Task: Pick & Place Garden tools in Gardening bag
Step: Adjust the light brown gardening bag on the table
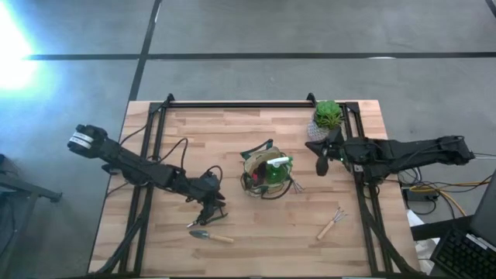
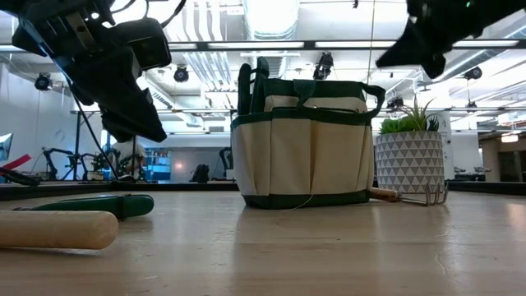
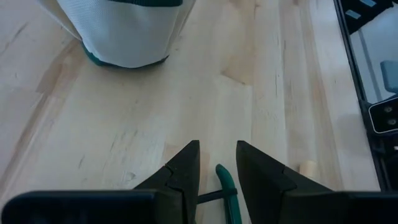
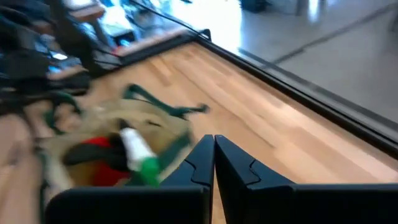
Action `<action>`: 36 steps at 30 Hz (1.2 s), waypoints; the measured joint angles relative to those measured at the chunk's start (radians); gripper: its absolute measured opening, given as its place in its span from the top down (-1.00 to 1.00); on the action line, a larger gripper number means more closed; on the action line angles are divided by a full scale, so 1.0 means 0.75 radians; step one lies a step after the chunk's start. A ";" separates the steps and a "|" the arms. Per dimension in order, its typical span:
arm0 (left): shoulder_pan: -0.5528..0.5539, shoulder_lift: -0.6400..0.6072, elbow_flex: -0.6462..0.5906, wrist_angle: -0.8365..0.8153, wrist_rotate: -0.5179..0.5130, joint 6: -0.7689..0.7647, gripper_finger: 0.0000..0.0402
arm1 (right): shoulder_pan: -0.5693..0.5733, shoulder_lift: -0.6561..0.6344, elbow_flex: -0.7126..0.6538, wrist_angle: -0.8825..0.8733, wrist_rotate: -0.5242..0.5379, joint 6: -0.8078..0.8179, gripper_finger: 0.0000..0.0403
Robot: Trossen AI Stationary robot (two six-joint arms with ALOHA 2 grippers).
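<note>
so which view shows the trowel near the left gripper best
The high view: the whole trowel lies on the table just below the left gripper. Low view shows only its handle side-on, left wrist view only the handle's wooden end, right wrist view nothing.

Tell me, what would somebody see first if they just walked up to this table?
Probably the round beige gardening bag in the middle of the wooden table, already stuffed with a green spray bottle. Next, the left tool, open above a wooden-handled trowel near the front edge. A green plant stands at the far right corner.

Wooden table [image 1: 155,240] bearing bag [image 1: 266,175], potted plant [image 1: 325,118], trowel [image 1: 211,235], fork [image 1: 332,223].
</note>
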State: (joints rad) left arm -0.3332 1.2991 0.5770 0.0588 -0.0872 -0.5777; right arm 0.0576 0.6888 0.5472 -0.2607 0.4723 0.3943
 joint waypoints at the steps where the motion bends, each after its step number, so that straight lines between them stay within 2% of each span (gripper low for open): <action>1: 0.000 0.000 0.000 0.002 0.001 0.000 0.47 | -0.026 0.005 0.000 -0.025 0.001 0.000 0.96; 5: 0.000 0.000 0.000 0.016 0.002 -0.001 0.47 | -0.139 0.031 -0.005 -0.067 -0.013 -0.003 0.96; 11: 0.000 0.000 0.000 0.062 0.030 0.027 0.47 | -0.320 0.114 -0.012 -0.068 -0.211 -0.069 0.96; 15: 0.000 0.000 0.000 0.062 0.029 0.027 0.47 | -0.400 0.205 -0.015 -0.060 -0.243 -0.067 0.96; 20: 0.000 0.000 -0.001 0.062 0.028 0.027 0.47 | -0.440 0.305 -0.015 -0.049 -0.244 -0.139 0.96; 29: 0.000 0.000 -0.001 0.086 0.028 0.038 0.47 | -0.457 0.510 -0.015 0.146 -0.252 -0.318 0.96; 36: -0.001 0.000 -0.001 0.086 0.074 0.038 0.47 | -0.485 0.679 -0.015 0.215 -0.359 -0.333 0.96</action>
State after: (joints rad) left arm -0.3336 1.2991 0.5766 0.1231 -0.0319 -0.5495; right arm -0.3060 1.1980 0.5362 -0.0998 0.2029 0.1449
